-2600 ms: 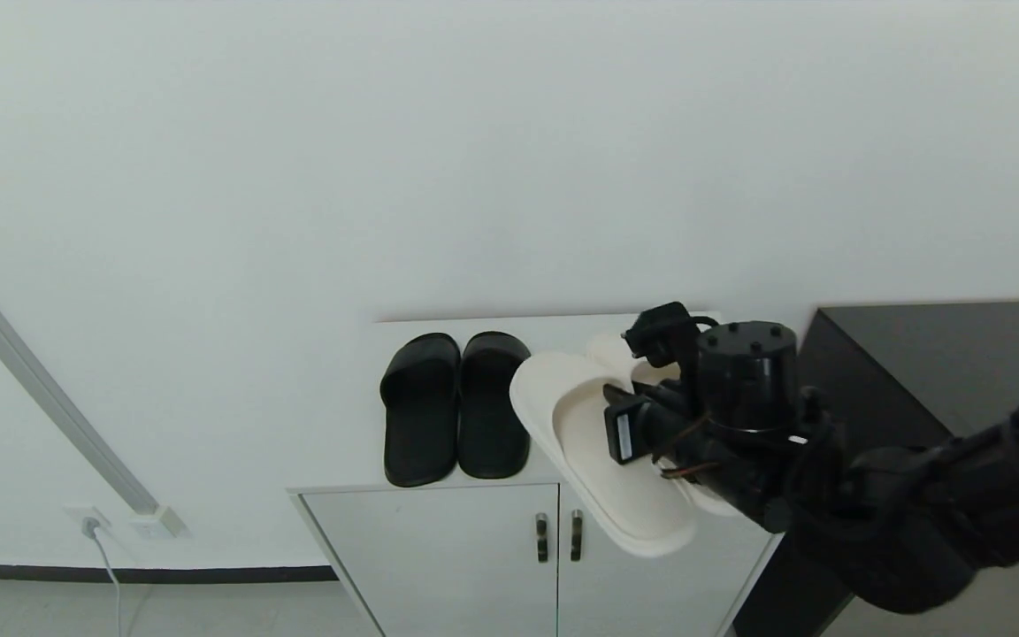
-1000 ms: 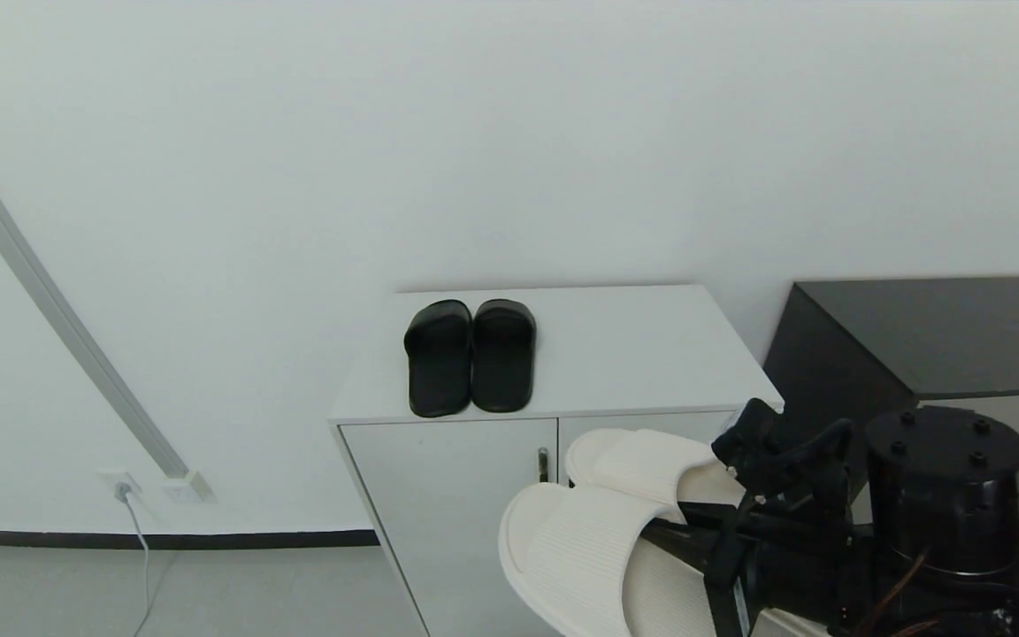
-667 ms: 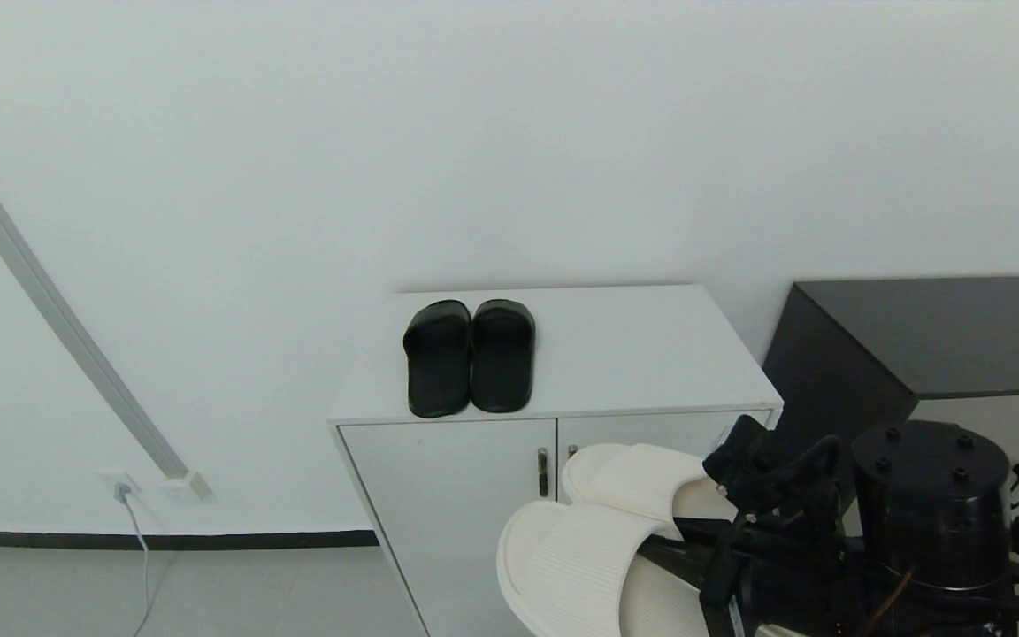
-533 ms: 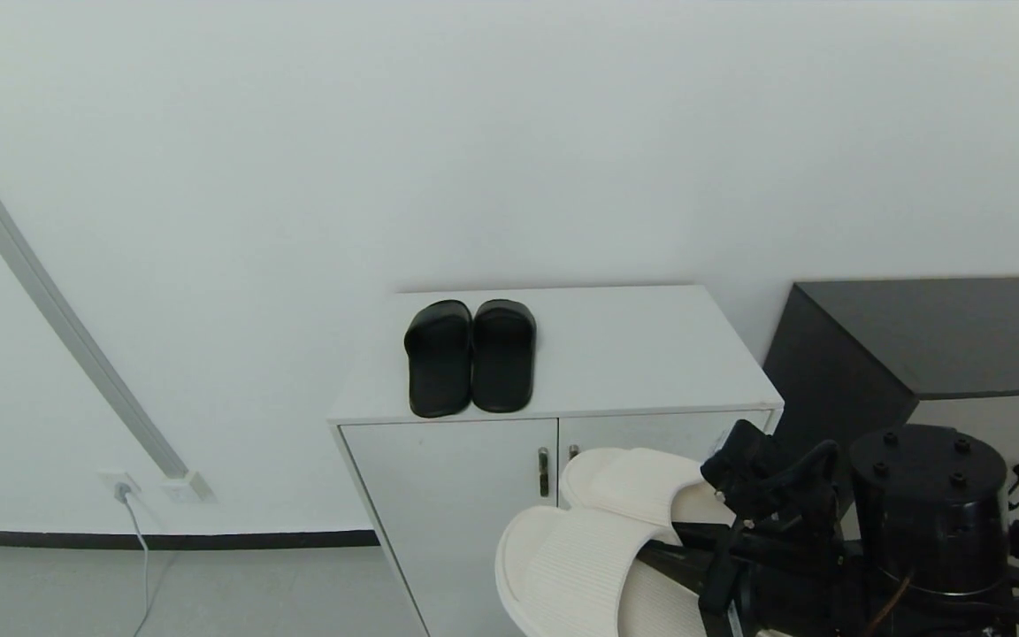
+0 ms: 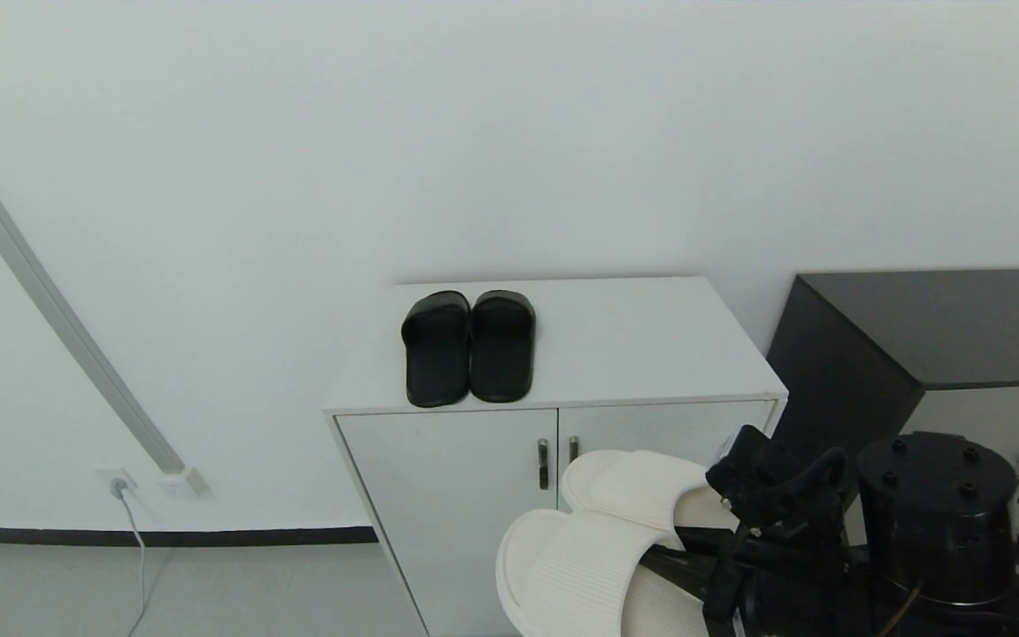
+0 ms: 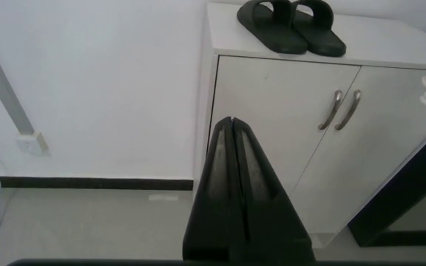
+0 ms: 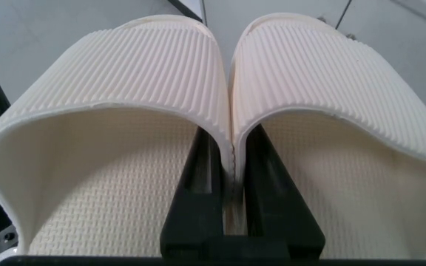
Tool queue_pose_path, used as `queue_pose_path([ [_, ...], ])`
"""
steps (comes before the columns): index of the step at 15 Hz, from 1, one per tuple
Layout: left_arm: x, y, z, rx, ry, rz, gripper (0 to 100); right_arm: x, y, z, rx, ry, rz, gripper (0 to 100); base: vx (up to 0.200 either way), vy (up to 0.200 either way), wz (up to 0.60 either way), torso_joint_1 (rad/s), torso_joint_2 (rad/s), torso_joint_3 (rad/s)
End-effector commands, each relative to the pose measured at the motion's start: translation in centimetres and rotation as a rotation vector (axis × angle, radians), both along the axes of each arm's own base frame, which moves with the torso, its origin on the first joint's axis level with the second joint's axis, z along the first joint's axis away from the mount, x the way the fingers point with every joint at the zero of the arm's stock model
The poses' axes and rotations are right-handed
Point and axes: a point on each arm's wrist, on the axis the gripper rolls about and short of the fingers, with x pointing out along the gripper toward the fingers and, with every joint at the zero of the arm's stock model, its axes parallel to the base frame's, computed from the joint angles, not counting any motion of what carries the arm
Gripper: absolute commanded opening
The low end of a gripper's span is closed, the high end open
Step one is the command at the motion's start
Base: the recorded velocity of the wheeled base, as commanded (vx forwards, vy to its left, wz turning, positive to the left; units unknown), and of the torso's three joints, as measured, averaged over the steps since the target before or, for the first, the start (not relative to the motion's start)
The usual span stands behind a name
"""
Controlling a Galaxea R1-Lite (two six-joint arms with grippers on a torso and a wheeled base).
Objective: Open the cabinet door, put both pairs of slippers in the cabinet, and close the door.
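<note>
A: What's on the left?

B: The left gripper [image 6: 233,144] faces the cabinet [image 5: 651,345], its fingers pressed together on nothing. The black slippers [image 5: 468,347] sit side by side on the cabinet top, toward its left end.

A: The doors [image 5: 448,495]?

B: Both closed, handles [image 5: 555,462] side by side.

A: And on the right?

B: The right gripper [image 7: 230,159] pinches the white slippers [image 5: 602,531] by their adjoining straps, low in front of the cabinet.

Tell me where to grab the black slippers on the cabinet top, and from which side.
Pinch the inner edges where the black slippers touch, one finger in each footbed. Come from the cabinet front: open heels face that edge, straps sit at the far end. The right gripper holds the white slippers that way.
</note>
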Motion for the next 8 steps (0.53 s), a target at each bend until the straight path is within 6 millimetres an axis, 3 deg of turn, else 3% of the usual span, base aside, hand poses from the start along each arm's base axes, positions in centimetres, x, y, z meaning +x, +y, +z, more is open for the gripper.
queue_pose_path([
  [1,-0.01,0.0,0.04,0.0,-0.002,0.0,0,-0.18,0.01,-0.16,-0.005,0.003,0.006,0,0.0,0.0,0.0,-0.163,0.35,0.203],
  [2,-0.01,-0.01,0.01,0.003,0.001,-0.003,0,-0.25,-0.01,-0.1,-0.002,0.0,0.007,0,0.0,0.0,0.0,-0.159,0.37,0.198],
  [3,-0.01,-0.01,0.01,0.003,0.001,-0.003,100,-0.25,-0.01,-0.09,0.001,-0.002,0.007,0,0.0,0.0,0.0,-0.168,0.39,0.217],
  [8,0.0,0.0,-0.02,0.003,0.001,-0.004,100,-0.44,-0.23,-0.38,0.008,-0.008,0.007,0,0.0,0.0,0.0,-0.195,0.47,0.258],
])
